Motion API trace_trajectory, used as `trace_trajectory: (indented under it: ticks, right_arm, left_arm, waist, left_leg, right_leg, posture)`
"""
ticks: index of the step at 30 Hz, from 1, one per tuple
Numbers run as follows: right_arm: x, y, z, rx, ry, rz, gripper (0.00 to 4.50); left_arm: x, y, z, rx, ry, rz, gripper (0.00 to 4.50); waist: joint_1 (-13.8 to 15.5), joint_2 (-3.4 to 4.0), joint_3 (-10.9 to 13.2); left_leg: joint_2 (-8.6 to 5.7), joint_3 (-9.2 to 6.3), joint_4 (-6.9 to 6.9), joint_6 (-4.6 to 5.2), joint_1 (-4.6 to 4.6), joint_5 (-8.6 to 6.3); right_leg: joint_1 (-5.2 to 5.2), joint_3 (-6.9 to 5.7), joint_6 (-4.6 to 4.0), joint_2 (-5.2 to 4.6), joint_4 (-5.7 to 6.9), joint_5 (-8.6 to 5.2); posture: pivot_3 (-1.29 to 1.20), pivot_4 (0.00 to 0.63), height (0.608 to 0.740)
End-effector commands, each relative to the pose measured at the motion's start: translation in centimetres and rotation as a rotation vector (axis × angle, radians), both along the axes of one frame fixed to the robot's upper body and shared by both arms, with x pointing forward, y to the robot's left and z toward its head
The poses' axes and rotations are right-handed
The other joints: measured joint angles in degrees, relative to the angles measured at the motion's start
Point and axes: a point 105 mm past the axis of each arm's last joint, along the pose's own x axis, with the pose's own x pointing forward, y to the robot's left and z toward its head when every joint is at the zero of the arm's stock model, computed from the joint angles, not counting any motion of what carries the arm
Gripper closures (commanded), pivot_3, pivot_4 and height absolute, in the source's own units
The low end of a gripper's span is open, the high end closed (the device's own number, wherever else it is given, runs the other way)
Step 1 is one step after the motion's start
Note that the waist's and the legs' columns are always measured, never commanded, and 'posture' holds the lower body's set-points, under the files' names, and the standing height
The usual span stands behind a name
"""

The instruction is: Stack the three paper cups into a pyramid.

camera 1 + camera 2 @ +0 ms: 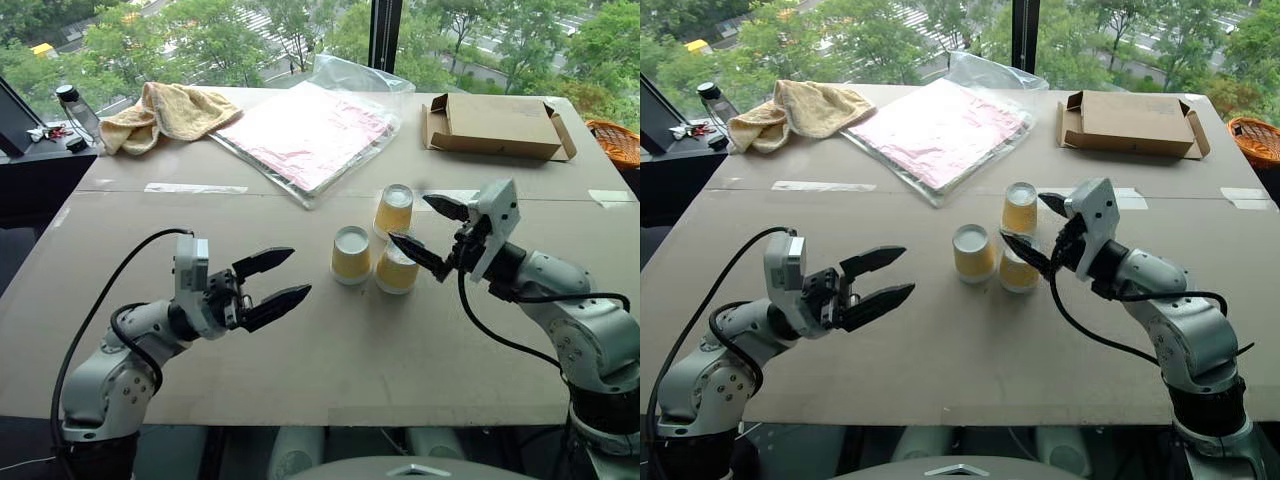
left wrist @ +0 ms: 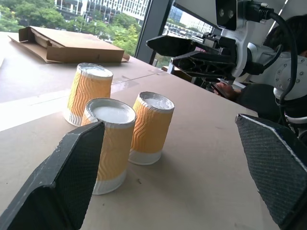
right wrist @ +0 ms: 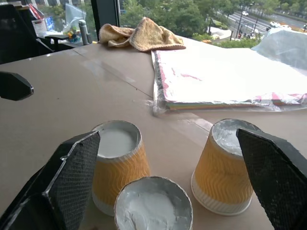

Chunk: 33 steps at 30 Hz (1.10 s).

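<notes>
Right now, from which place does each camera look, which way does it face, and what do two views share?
Left eye view: from the head, forward and down over the table; both arms, left gripper and right gripper open.
Right eye view: same head, same scene.
Left wrist view: along its own fingers toward the three paper cups, upside down on the table; right gripper beyond.
Right wrist view: along its own fingers, cups below, towel beyond.
Shared: all show the cups.
</notes>
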Motion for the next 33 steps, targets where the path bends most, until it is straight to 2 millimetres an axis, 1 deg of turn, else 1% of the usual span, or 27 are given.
trace_trajectory:
  ticks: [1, 3, 6, 7, 10, 14, 17, 18, 19, 20, 21, 23, 24, 25, 27, 30, 33]
  right_arm:
    - [2.5, -0.8, 1.2, -0.012, -0.003, -0.044, 0.01]
    - [4.6, -1.0, 0.1, -0.079, 0.022, -0.083, 0.01]
    - [6.8, -0.8, -1.7, -0.112, 0.071, -0.095, 0.01]
    - [7.3, -0.8, -2.0, -0.117, 0.080, -0.095, 0.01]
    - [8.2, 0.1, -2.7, -0.127, 0.099, -0.053, 0.01]
    - [9.5, 0.6, -3.4, -0.147, 0.130, -0.021, 0.01]
    - [10.1, 1.0, -3.7, -0.146, 0.156, 0.011, 0.01]
    - [10.2, 1.1, -3.9, -0.152, 0.162, 0.022, 0.25]
    - [10.3, 1.1, -4.1, -0.156, 0.168, 0.029, 0.63]
    - [10.4, 1.1, -4.3, -0.161, 0.174, 0.036, 0.76]
    - [10.5, 1.1, -4.4, -0.165, 0.177, 0.043, 1.25]
    - [10.7, 1.1, -4.5, -0.172, 0.172, 0.045, 2.08]
    - [10.8, 1.0, -4.4, -0.176, 0.161, 0.043, 2.35]
    - [10.9, 0.8, -4.1, -0.178, 0.148, 0.041, 2.35]
    - [11.1, 0.3, -2.7, -0.151, 0.106, 0.031, 2.35]
    - [10.9, -1.0, 0.6, -0.111, 0.025, 0.017, 2.35]
    - [9.4, -1.3, 3.9, -0.064, -0.033, 0.062, 2.35]
  left_arm:
    - [-0.3, -0.7, 1.3, -0.010, -0.044, -0.021, 0.00]
    - [-0.4, -0.8, 1.4, -0.011, -0.044, -0.019, 0.00]
    - [-0.5, -0.7, 1.5, -0.009, -0.046, -0.012, 0.00]
    - [-0.6, -0.7, 1.5, -0.008, -0.046, -0.009, 0.00]
    - [-0.7, -0.4, 1.4, -0.007, -0.045, 0.004, 0.00]
    - [-0.9, 0.1, 1.0, -0.001, -0.043, 0.019, 0.00]
    - [-0.9, 0.6, 0.7, 0.001, -0.051, 0.036, 0.00]
    - [-0.9, 0.7, 0.6, 0.002, -0.054, 0.040, 0.00]
    - [-1.0, 0.8, 0.5, 0.003, -0.056, 0.042, 0.00]
    - [-1.0, 0.9, 0.5, 0.003, -0.057, 0.044, 0.00]
    - [-1.0, 1.0, 0.4, 0.002, -0.058, 0.045, 0.00]
    - [-1.1, 1.1, 0.3, 0.000, -0.062, 0.047, 0.00]
    - [-1.1, 1.2, 0.2, -0.001, -0.062, 0.048, 0.00]
    - [-1.1, 1.3, 0.1, -0.002, -0.063, 0.050, 0.00]
    - [-1.2, 1.4, 0.0, -0.003, -0.064, 0.054, 0.00]
    - [-0.8, 1.7, -0.2, -0.003, -0.079, 0.095, 0.00]
    - [-0.1, 2.1, -0.7, 0.029, -0.136, 0.180, 0.00]
  waist:
    - [-0.06, 0.00, 0.00]
    - [-0.05, 0.00, 0.00]
    - [0.05, -0.01, 0.00]
    - [0.00, 0.00, 0.00]
    - [0.00, 0.05, 0.03]
    - [-0.10, 0.05, 0.03]
    - [-0.08, 0.06, 0.04]
    - [-0.08, 0.06, 0.04]
    - [-0.09, 0.06, 0.04]
    - [-0.02, 0.06, 0.04]
    - [-0.07, 0.07, 0.04]
    - [-0.09, 0.07, 0.04]
    - [-0.08, 0.07, 0.04]
    - [-0.05, 0.07, 0.04]
    - [-0.04, 0.07, 0.04]
    - [0.09, 0.12, 0.08]
    - [0.17, 0.18, 0.11]
  left_leg:
    - [0.00, 0.02, 0.00, 0.00, 0.01, 0.00]
    - [0.00, 0.04, 0.00, 0.00, 0.01, 0.00]
    - [-0.01, 0.05, -0.01, 0.00, -0.02, 0.00]
    - [-0.01, 0.06, -0.02, 0.00, -0.02, 0.00]
    - [-0.01, 0.07, -0.08, 0.00, -0.15, 0.00]
    - [-0.01, 0.05, 0.00, 0.00, -0.76, 0.01]
    - [-0.01, 0.05, 0.01, 0.00, -0.81, 0.01]
    - [-0.01, 0.05, 0.01, 0.00, -0.80, 0.01]
    - [-0.01, 0.05, 0.01, 0.00, -0.80, 0.01]
    - [-0.01, 0.05, 0.02, 0.00, -0.80, 0.01]
    - [-0.01, 0.04, 0.02, 0.00, -0.80, 0.01]
    - [-0.01, 0.05, 0.02, 0.00, -0.79, 0.01]
    - [-0.01, 0.05, 0.02, 0.00, -0.79, 0.01]
    - [-0.01, 0.05, 0.02, 0.00, -0.79, 0.01]
    - [-0.01, 0.05, 0.03, 0.00, -0.78, 0.01]
    - [-0.02, 0.05, 0.04, 0.00, -0.80, 0.01]
    - [-0.03, 0.05, 0.04, 0.00, -0.82, 0.01]
  right_leg:
    - [0.00, 0.01, 0.00, 0.00, 0.00, 0.00]
    - [0.00, 0.02, -0.01, 0.00, 0.00, 0.01]
    - [-0.01, 0.02, -0.02, 0.00, -0.01, 0.01]
    - [-0.03, 0.03, 0.12, 0.00, -0.01, 0.09]
    - [-0.19, 0.04, 0.18, 0.00, -0.01, 0.12]
    - [-0.84, 0.04, 0.20, 0.01, 0.13, 0.15]
    - [-0.89, 0.03, 0.20, 0.01, 0.16, 0.15]
    - [-0.89, 0.03, 0.19, 0.01, 0.17, 0.15]
    - [-0.89, 0.03, 0.19, 0.01, 0.18, 0.15]
    - [-0.89, 0.03, 0.19, 0.01, 0.18, 0.15]
    - [-0.89, 0.02, 0.19, 0.01, 0.18, 0.15]
    - [-0.89, 0.02, 0.19, 0.01, 0.18, 0.15]
    - [-0.89, 0.02, 0.19, 0.01, 0.19, 0.15]
    - [-0.89, 0.02, 0.19, 0.02, 0.19, 0.15]
    - [-0.89, 0.02, 0.19, 0.02, 0.22, 0.15]
    - [-0.89, 0.02, 0.19, 0.01, 0.22, 0.15]
    - [-0.90, 0.02, 0.20, 0.01, 0.21, 0.15]
  posture:
    - [0.00, 0.150, 0.740]
    - [0.00, 0.150, 0.740]
    - [0.00, 0.150, 0.740]
    - [0.00, 0.150, 0.740]
    - [0.00, 0.150, 0.740]
    - [0.00, 0.150, 0.740]
    - [0.00, 0.150, 0.740]
    - [0.00, 0.150, 0.740]
    - [0.00, 0.150, 0.740]
    - [0.00, 0.150, 0.740]
    - [0.00, 0.150, 0.740]
    - [0.00, 0.150, 0.740]
    - [0.00, 0.150, 0.740]
    - [0.00, 0.150, 0.740]
    - [0.00, 0.150, 0.740]
    - [0.00, 0.150, 0.740]
    - [0.00, 0.150, 0.740]
